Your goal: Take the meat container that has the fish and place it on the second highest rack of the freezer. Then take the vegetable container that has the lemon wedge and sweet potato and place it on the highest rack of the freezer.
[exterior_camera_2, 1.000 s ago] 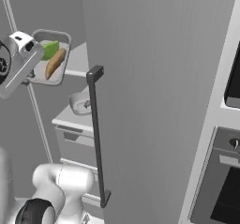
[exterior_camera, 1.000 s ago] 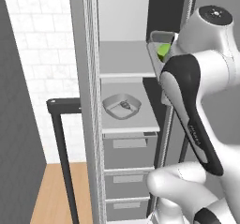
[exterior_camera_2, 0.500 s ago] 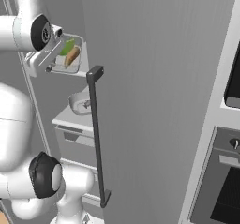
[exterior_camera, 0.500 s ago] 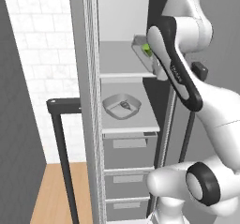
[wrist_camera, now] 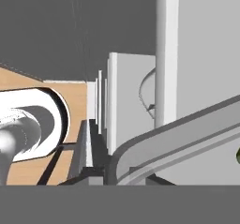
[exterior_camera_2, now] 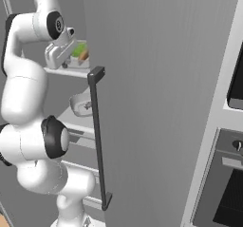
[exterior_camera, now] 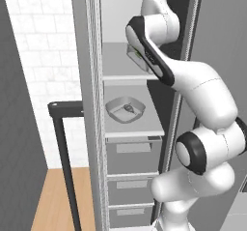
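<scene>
the vegetable container (exterior_camera_2: 78,56) is being held up at the highest rack (exterior_camera: 118,63) of the freezer (exterior_camera: 94,104), seen in the right base view just beyond the pincer (exterior_camera_2: 64,55), with yellow-green and orange pieces showing over its rim. in the left base view only a sliver of its edge and a bit of green is being shown (exterior_camera: 137,55) behind the white arm. in the hand view the tub's thick grey rim (wrist_camera: 178,141) is being seen close up, running right across the picture from the pincer's base, so the pincer appears to be clamped on that rim; the finger tips themselves cannot be made out.

the meat container (exterior_camera: 125,110) is being carried by the second highest rack (exterior_camera: 144,123), below the pincer, with the fish (exterior_camera: 128,108) lying inside it. in the right base view the same tub (exterior_camera_2: 80,105) is being seen lower than the pincer, partly hidden by the dark bar handle (exterior_camera_2: 98,136) of the open freezer door (exterior_camera_2: 156,102).
</scene>
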{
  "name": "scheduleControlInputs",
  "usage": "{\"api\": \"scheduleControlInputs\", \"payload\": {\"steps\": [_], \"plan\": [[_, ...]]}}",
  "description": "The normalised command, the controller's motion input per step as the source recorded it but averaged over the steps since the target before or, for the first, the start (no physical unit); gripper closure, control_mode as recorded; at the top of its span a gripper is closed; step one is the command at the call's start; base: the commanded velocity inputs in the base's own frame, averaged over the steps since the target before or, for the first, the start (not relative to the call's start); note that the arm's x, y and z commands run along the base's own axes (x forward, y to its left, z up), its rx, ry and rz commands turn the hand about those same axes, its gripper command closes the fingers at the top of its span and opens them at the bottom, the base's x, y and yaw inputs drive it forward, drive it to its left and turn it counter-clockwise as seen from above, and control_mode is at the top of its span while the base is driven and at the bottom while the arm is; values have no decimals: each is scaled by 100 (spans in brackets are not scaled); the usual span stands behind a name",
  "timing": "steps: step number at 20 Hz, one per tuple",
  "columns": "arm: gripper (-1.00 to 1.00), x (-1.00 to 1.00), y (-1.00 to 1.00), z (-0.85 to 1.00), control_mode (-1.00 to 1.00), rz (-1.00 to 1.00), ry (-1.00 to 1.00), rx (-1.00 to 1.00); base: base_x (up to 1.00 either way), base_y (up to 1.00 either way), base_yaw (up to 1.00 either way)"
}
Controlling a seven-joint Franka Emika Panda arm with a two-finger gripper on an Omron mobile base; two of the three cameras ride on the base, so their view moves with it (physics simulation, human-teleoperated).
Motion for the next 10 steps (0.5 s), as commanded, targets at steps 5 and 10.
{"api": "scheduleControlInputs", "payload": {"steps": [5, 10], "plan": [[100, 63, 0, -50, -100, 0, -3, -3, 0, 0, 0], [100, 57, 0, -37, -100, 0, -3, 0, 0, 0, 0]]}}
